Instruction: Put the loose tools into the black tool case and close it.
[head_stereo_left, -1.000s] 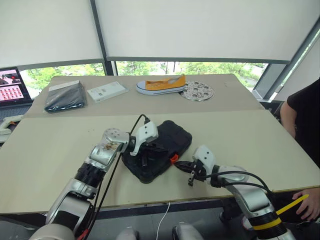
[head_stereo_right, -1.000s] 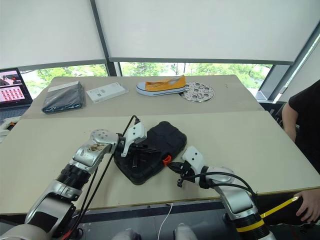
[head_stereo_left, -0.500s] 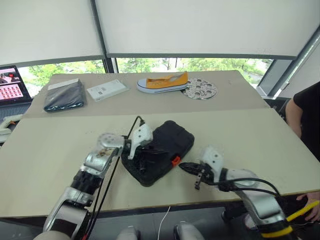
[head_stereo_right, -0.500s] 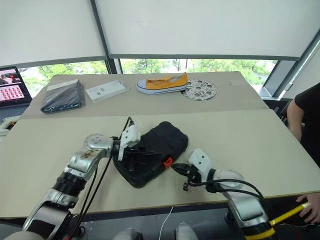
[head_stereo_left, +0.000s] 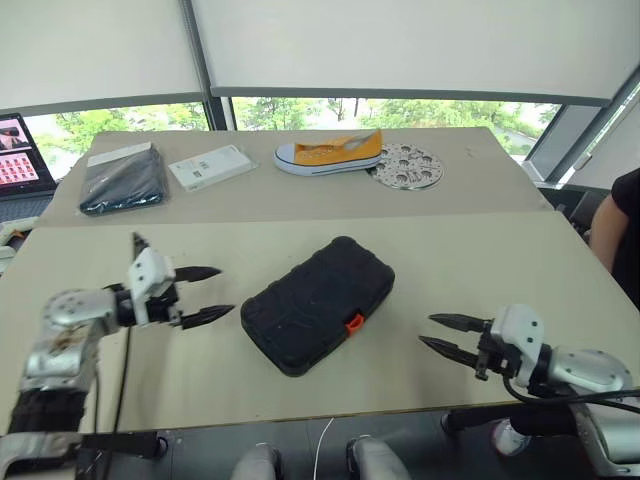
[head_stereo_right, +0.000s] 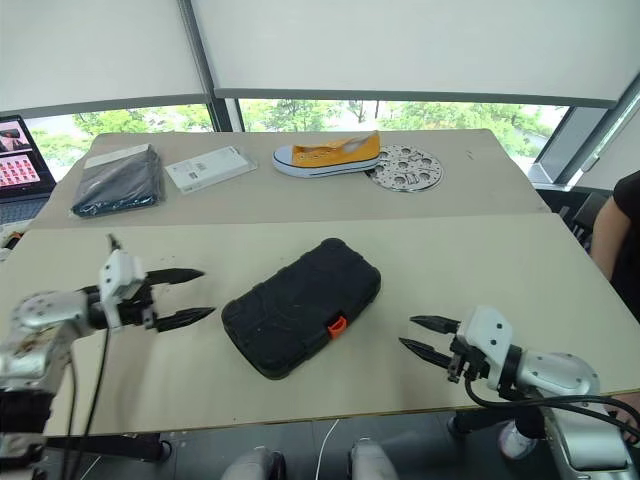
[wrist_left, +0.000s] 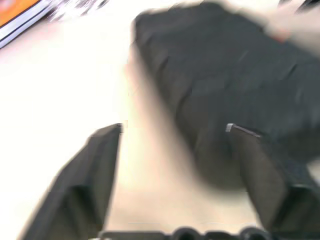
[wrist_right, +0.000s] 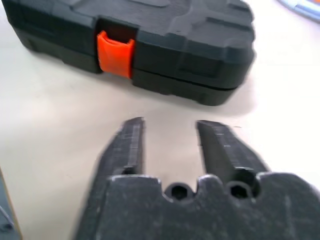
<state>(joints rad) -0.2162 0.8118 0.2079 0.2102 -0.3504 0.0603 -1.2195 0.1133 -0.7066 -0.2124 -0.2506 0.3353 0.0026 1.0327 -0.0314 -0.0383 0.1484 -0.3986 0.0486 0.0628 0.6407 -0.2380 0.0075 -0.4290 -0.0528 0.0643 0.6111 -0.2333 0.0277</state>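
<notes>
The black tool case (head_stereo_left: 318, 305) lies shut in the middle of the near table, its orange latch (head_stereo_left: 353, 323) facing the front edge. The loose tools are out of view. My left gripper (head_stereo_left: 226, 290) hovers to the left of the case, open, fingers pointing at it with nothing between them. To the right of the case my right gripper (head_stereo_left: 427, 330) is also open and empty, pointing toward the latch side. The right wrist view looks past its fingers (wrist_right: 131, 142) at the latch (wrist_right: 115, 54) and the case (wrist_right: 175, 35).
On the far table lie a yellow shoe (head_stereo_left: 330, 157), a perforated metal disc (head_stereo_left: 405, 165), a white box (head_stereo_left: 210, 167) and a dark flat pouch (head_stereo_left: 120, 182). A laptop (head_stereo_left: 15, 150) sits at far left. A person (head_stereo_left: 622, 230) stands at the right edge.
My left gripper has come off the case, swung left and opened. My right gripper has drawn back to the right from the latch and opened. The case stays shut.
</notes>
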